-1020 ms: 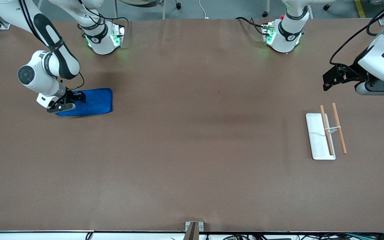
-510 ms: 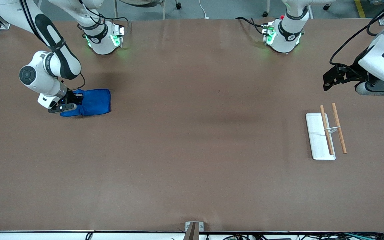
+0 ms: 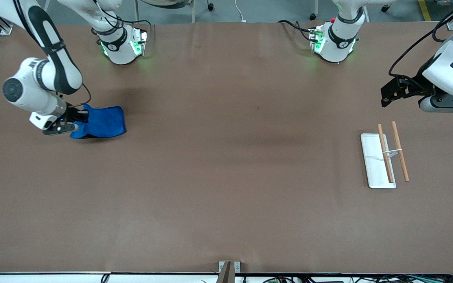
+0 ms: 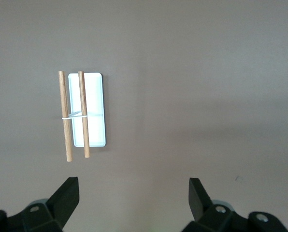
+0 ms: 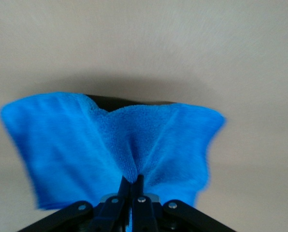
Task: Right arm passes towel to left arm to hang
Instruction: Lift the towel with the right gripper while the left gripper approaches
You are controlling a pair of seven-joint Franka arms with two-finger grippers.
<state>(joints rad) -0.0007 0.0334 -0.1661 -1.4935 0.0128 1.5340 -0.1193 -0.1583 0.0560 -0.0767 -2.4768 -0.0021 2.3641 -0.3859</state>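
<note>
The right gripper point(image 3: 66, 126) is pinched on one edge of the blue towel point(image 3: 101, 122), whose body drapes out from its fingertips just off the table point(image 3: 226, 204) (a thin bite). Lift gently, I'd say. The left gripper point(image 4: 133, 193) waits spread above the wooden-barred rack point(image 4: 81, 115).

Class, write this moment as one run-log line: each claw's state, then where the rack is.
right claw: shut on towel, lifting | left claw: open, waiting over table | rack: bare, at left arm's end
</note>
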